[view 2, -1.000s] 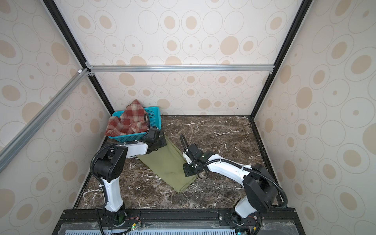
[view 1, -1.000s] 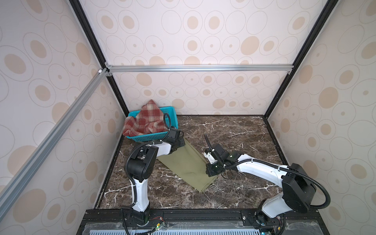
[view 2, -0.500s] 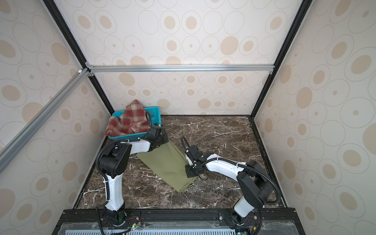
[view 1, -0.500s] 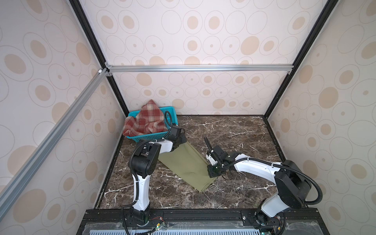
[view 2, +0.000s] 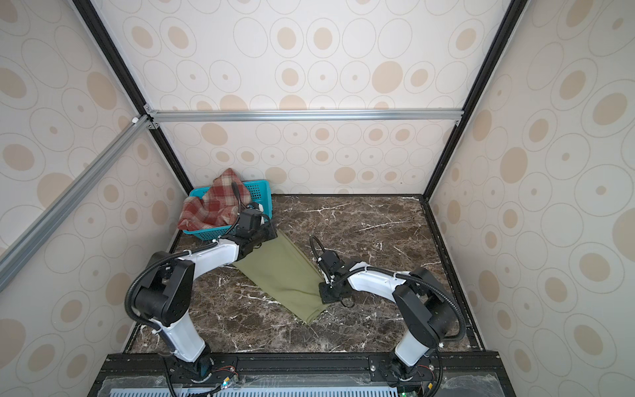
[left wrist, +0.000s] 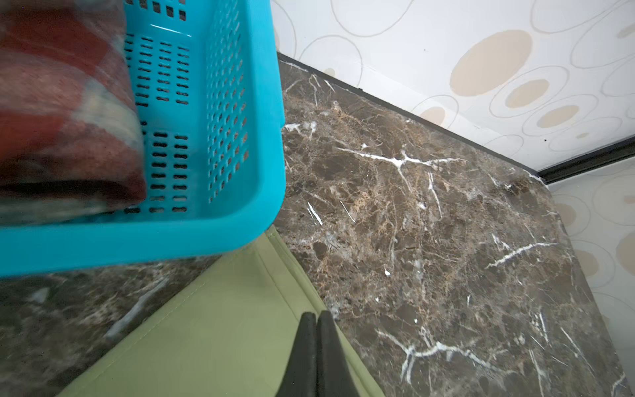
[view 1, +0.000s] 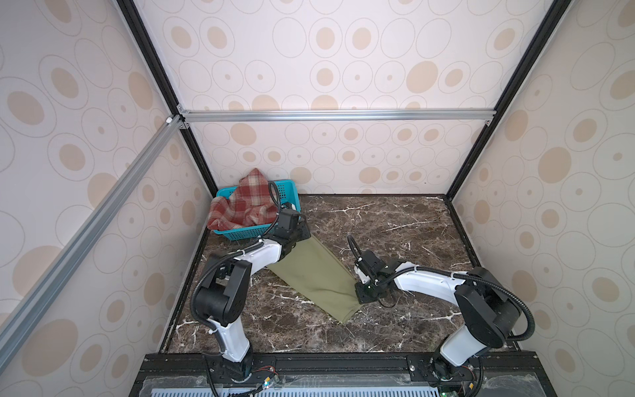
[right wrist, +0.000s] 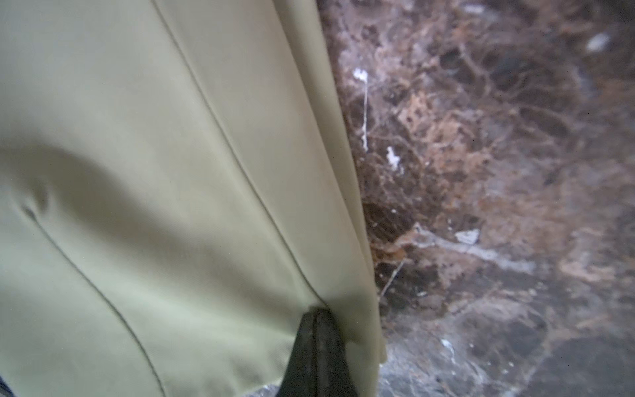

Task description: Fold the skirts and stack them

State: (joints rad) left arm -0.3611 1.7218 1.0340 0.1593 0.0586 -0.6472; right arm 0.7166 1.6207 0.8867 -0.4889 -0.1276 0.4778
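Holding the green skirt [view 1: 309, 275] stretched flat across the desk's [view 1: 412, 223] left half, I am keeping only the right jaws pinched shut on its edge. My left gripper has risen since a second ago, the plaid skirt [view 1: 240, 206] sitting in the back-left basket [view 1: 290, 194].

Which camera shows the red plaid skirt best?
Both top views: the red plaid skirt shows nearly whole, heaped in the teal basket. The left wrist view catches only a blurred part; the right wrist view, none.
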